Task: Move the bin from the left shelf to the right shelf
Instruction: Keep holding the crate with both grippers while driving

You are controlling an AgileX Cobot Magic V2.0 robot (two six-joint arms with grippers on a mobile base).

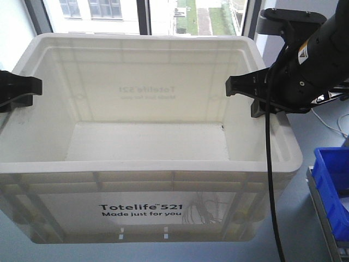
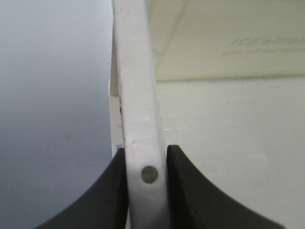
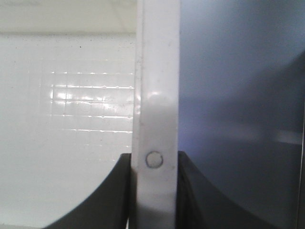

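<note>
In the front view, the white bin (image 1: 163, 170) fills most of the picture. It stands level with its open side up, and the black print "Totelife 521 Made just for you" is on the side wall nearest to the camera. The left gripper (image 1: 20, 90) comes in from the left edge and sits on the left rim. One black finger reaches over the inside of the wall. The right gripper (image 1: 246, 98) sits on the right rim in the same manner, with one finger inside and one outside. A black cable (image 1: 271, 191) hangs down from the right arm in front of the bin's right corner. A blue bin (image 1: 334, 180) is lower at the right edge, apart from the white one. A window (image 1: 163, 13) is behind. (Whether something supports the bin from below, I cannot tell.)

In the left wrist view, the white rim runs up the middle, and the two black fingers (image 2: 102, 200) press on it from both sides, touching it. The left gripper is closed on the bin's wall. A small round hole (image 2: 149, 174) in the rim lies just between them.

In the right wrist view, the picture is similar. The rim is clamped between two dark fingers, so this gripper also holds the bin. The gridded inner floor of the bin shines at the left.
</note>
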